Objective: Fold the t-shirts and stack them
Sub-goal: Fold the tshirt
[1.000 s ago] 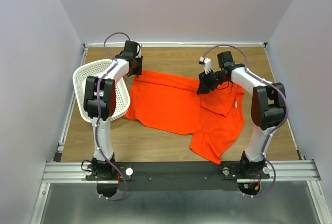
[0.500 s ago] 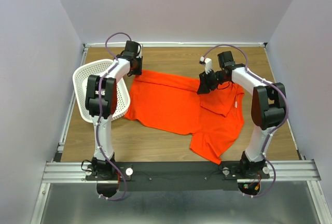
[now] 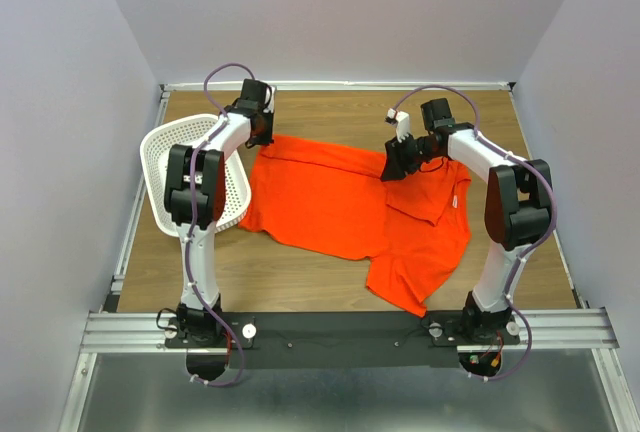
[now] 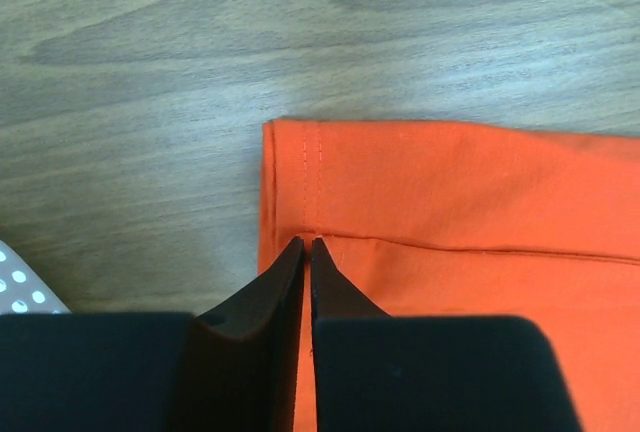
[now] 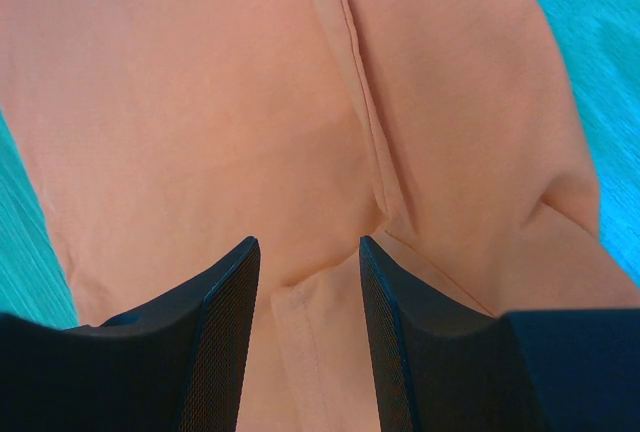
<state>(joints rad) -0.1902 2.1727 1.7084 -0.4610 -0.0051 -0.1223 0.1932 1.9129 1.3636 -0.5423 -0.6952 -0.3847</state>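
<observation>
On the wooden tabletop [image 3: 330,112], between the two arms, the orange-red t-shirt [image 3: 330,202] lies spread out but untidy; its left side reaches almost to the white basket [image 3: 160,157], one sleeve trails toward the near edge, and a flap on the right lies doubled over the body. At the far left corner of the cloth, the left gripper [image 4: 306,247] has its fingers pressed almost together, tips down on the stitched hem just inside the corner; it appears to pinch a thin fold there, though the wrist view hides the cloth under the tips. At the far right, the right gripper [image 5: 305,252] is spread, its fingers straddling a raised seam and a soft ridge of fabric; nothing is gripped between them.

The shirt should handle as light, limp cloth; it has no stiffness of its own, so it will sag and bunch from any single hold and will probably drag across the wood rather than lift cleanly. The best holds look like the hemmed corners and seams, where doubled stitching gives the fingers some thickness; two matched corners, one per arm, would keep an edge taut for a fold; a shallow pinch on one thin layer could slip out.
</observation>
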